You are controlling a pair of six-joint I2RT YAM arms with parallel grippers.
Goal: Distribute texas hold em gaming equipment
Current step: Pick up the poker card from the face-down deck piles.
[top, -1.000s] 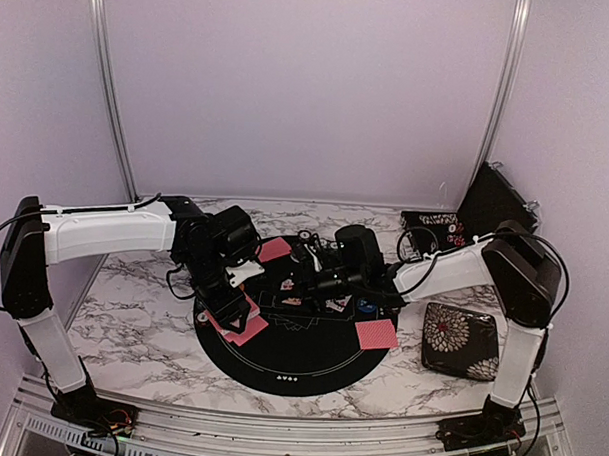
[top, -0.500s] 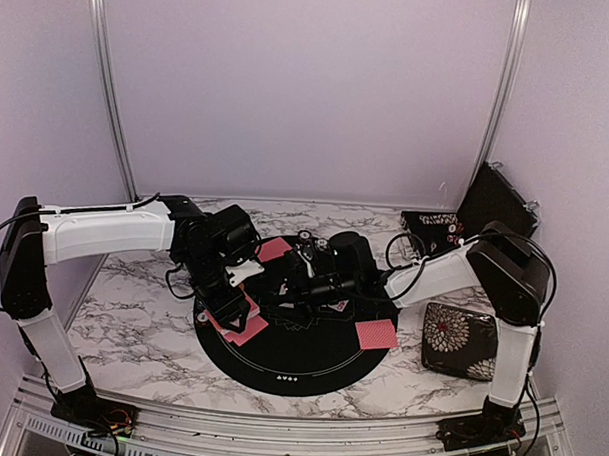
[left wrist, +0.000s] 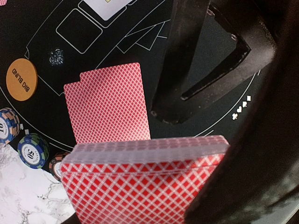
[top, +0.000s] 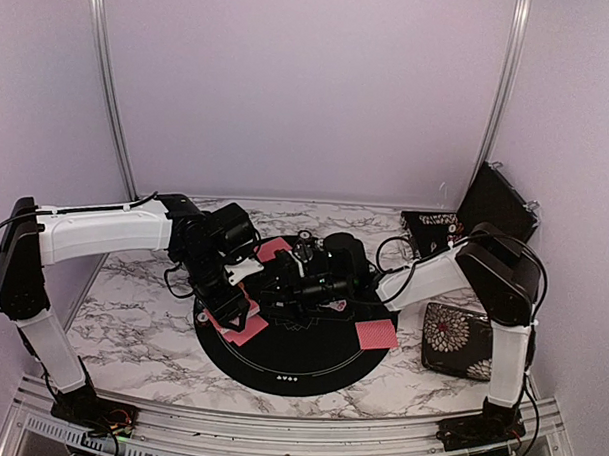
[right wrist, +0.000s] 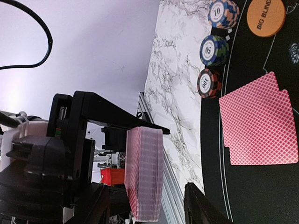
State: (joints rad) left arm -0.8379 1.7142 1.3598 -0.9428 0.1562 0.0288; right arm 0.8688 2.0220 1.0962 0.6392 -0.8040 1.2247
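Note:
My left gripper (top: 230,301) is shut on a deck of pink-red-backed playing cards (left wrist: 140,182), held just above the left side of the round black mat (top: 289,373). My right gripper (top: 275,291) has reached across to it and stands open. In the right wrist view the deck (right wrist: 145,175) hangs between the two spread fingers without touching either. Under the deck, two face-down cards (left wrist: 107,107) lie overlapped on the mat. Beside them are the orange Big Blind button (left wrist: 21,79) and three striped chip stacks (right wrist: 214,49) at the mat's edge.
More face-down cards lie at the mat's right (top: 376,334) and back (top: 275,249). A floral-patterned case (top: 461,339) sits on the marble table to the right, and another open case (top: 486,199) leans at the back right corner.
The right gripper has moved left across the mat up to the deck held by the left gripper. The left arm and the deck have stayed put.

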